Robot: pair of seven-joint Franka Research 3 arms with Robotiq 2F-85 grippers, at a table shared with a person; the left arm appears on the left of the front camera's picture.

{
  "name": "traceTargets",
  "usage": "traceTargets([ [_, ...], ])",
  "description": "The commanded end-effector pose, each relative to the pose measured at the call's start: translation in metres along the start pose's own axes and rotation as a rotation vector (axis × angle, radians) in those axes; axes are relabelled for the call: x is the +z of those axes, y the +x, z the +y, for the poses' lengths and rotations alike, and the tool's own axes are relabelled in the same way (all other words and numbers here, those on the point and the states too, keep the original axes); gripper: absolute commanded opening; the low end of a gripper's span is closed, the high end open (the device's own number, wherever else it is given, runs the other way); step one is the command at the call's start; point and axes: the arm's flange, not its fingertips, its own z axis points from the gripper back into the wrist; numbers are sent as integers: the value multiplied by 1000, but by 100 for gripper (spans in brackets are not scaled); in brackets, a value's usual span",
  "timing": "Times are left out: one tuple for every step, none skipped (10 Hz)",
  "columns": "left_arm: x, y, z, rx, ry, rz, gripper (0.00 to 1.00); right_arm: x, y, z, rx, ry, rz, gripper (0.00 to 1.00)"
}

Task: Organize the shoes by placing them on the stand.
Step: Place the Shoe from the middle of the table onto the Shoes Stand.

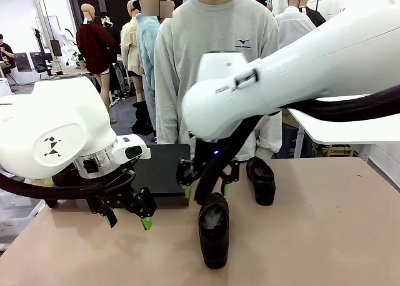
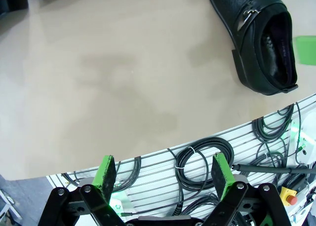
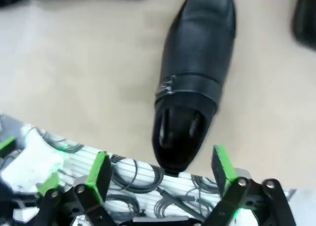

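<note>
right gripper [image 3: 159,169]: fingers spread wide, nothing gripped, hovering above the near black glossy leather dress shoe [image 3: 195,83]. the shoe lies at 12 o'clock from the fingers, heel opening toward them, toe away. left gripper [image 2: 165,171]: fingers spread, nothing between them, same shoe at 1 o'clock, well apart. second black dress shoe [image 1: 261,180] is at 1 o'clock of the first. both are on the tan table [image 1: 325,236], off the low matte-black stand [image 1: 164,164] at 10 o'clock.
</note>
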Motion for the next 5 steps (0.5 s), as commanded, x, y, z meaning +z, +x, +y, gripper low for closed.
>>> traceTargets([
  [-2,0,0,17,13,-6,100,5,-24,-73,32,112,13,100],
  [-2,0,0,17,13,-6,100,7,-33,-103,-33,129,24,100],
  [0,0,0,0,0,0,100,8,-40,-122,-37,155,42,100],
  [3,0,-20,-14,3,-18,100,6,-46,-135,-43,147,62,100],
  [4,4,-36,26,-27,-53,100,4,-51,-146,-47,143,64,100],
])
